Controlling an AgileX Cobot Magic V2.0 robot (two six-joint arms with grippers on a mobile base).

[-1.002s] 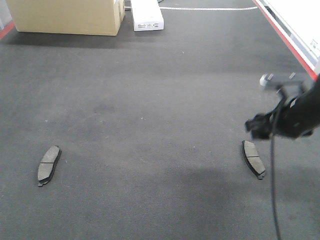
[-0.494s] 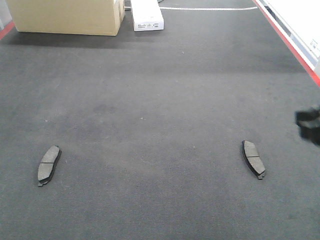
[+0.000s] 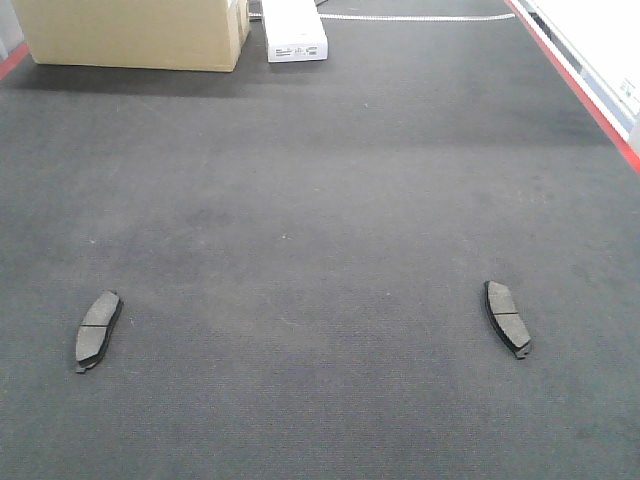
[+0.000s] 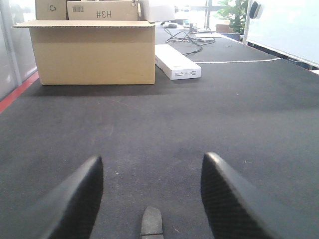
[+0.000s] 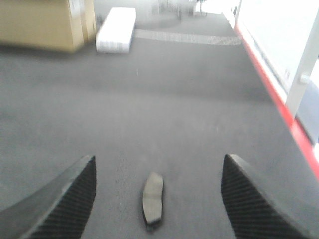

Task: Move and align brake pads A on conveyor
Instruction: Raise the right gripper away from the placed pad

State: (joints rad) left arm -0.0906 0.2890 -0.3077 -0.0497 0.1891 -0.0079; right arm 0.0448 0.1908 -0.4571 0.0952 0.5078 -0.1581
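Two brake pads A lie flat on the dark conveyor [image 3: 320,200]: one brake pad [image 3: 98,329] at the near left, the other brake pad [image 3: 507,317] at the near right. Neither arm shows in the front view. My left gripper [image 4: 152,172] is open above the belt, and the tip of a pad [image 4: 151,222] lies low between its fingers, untouched. My right gripper [image 5: 158,172] is open wide, with a pad [image 5: 152,197] lying lengthwise on the belt between and below its fingers, clear of both.
A cardboard box [image 3: 135,32] and a white box [image 3: 293,30] stand at the belt's far end. A red side edge [image 3: 580,85] runs along the right, another red side edge [image 3: 12,60] at far left. A white cable [image 4: 239,61] crosses the far belt.
The right arm, which hovered above the right pad a second ago, has pulled back to the right and left the front view. Both pads lie where they were.
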